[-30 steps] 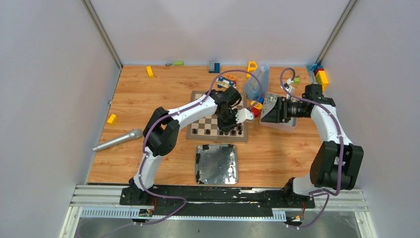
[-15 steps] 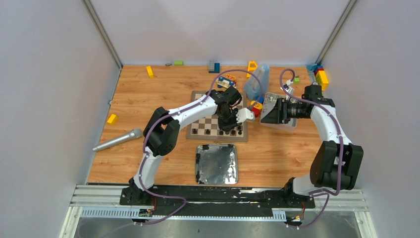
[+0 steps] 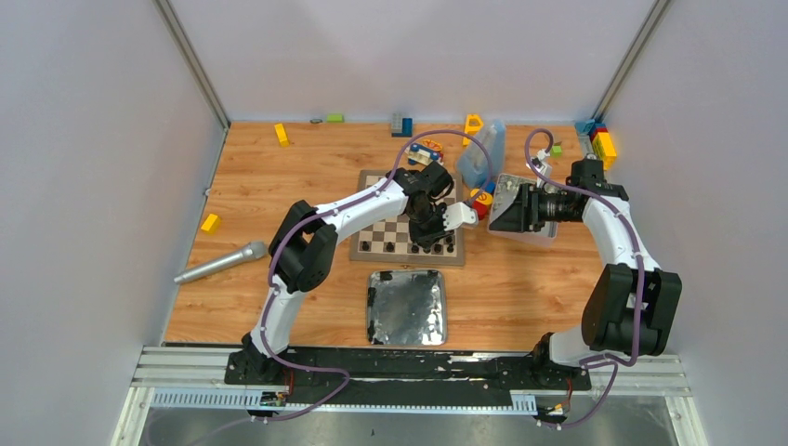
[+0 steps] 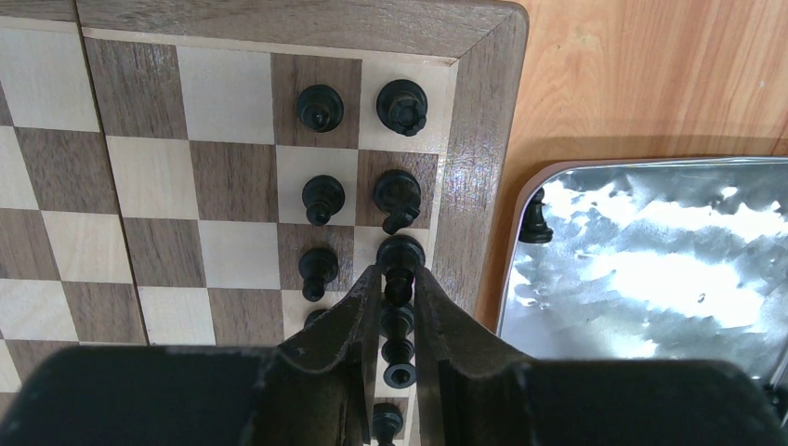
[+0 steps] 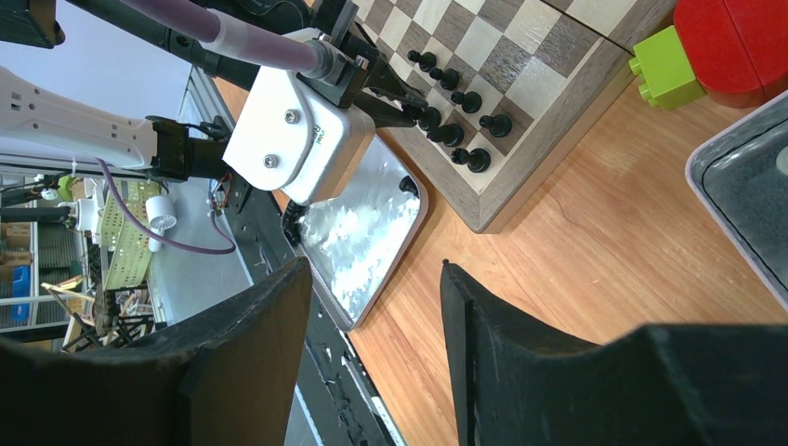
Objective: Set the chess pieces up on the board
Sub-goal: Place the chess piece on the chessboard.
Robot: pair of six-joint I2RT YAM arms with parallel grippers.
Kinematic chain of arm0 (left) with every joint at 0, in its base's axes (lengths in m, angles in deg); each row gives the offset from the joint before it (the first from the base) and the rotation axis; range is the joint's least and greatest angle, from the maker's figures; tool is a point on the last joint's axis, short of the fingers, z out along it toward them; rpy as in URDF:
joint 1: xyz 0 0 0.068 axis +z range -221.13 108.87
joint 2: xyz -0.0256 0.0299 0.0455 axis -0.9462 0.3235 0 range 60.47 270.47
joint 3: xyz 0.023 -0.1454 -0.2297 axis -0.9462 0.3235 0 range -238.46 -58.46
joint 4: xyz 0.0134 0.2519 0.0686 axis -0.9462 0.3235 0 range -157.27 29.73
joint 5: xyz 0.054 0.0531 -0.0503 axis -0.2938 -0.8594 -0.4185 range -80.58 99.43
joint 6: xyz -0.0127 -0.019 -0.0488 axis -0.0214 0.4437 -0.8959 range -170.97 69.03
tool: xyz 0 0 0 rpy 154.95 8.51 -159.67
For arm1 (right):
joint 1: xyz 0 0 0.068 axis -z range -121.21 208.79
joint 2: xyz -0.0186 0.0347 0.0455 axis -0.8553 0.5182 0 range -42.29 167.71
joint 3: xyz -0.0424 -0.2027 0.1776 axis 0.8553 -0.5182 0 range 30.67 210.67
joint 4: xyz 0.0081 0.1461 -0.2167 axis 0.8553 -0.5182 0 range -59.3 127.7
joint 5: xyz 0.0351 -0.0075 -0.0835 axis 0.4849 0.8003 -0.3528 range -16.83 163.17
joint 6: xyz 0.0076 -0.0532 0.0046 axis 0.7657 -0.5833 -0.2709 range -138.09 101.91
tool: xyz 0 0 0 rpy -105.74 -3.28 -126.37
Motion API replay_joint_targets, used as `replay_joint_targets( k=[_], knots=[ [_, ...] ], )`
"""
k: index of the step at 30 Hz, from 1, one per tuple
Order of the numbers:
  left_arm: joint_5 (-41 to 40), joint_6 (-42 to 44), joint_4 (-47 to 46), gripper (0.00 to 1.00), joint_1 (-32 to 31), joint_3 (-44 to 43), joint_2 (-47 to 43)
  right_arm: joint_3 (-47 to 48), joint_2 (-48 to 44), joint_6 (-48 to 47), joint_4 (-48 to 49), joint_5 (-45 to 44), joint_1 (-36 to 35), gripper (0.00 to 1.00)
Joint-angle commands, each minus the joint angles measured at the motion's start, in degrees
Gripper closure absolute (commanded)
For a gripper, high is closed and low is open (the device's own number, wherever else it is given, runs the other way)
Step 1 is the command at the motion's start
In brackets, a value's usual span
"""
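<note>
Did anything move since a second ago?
Nothing visibly moved. The left gripper is still low over the board with a black chess piece between its fingers; the right gripper still waits open off to the right. The other pieces and silver tray sit unchanged.

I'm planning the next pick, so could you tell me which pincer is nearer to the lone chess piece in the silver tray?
Left. The left pincer is over the board's edge row beside the piece; the right pincer is farther, off the board's right side.
</note>
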Motion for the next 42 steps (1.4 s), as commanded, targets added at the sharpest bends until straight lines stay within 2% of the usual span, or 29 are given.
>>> replay_joint_targets(
  k=[1, 12, 17, 22, 27, 33, 37, 42],
  knots=[
    [0.90, -0.55, -0.60, 0.72, 0.09, -0.84, -0.31, 0.13, 0.17, -1.74, 1.73, 2.51, 0.30, 0.46],
    [0.73, -0.55, -0.21, 0.66, 0.47, -0.84, -2.66, 0.22, 0.52, -1.83, 1.62, 2.60, 0.30, 0.46],
    [0.67, -0.33, -0.12, 0.56, 0.85, -0.10, -6.04, 0.17, 0.00, -2.80, 1.09, 2.43, 0.26, 0.46],
    [-0.04, 0.01, -1.34, 0.51, 1.76, 3.12, -13.78, -0.31, -1.75, -3.99, 0.95, -0.12, -1.39, 0.45],
    [-0.92, 2.12, -3.08, 0.44, 3.51, 14.01, -25.96, -1.79, -4.15, -5.54, 1.31, -4.03, -5.65, 0.45],
    [2.07, 12.51, -1.67, 0.42, 3.80, 32.08, -39.12, -3.36, -5.13, -4.85, 3.32, -5.26, -7.31, 0.45],
    [3.41, 18.15, -0.19, 0.42, 3.16, 39.01, -41.72, -3.87, -4.78, -4.39, 3.88, -5.58, -7.72, 0.45],
    [2.12, 23.89, -3.90, 0.41, 1.07, 44.53, -41.27, -4.32, -4.74, -4.12, 4.32, -6.13, -8.24, 0.45]
  ],
)
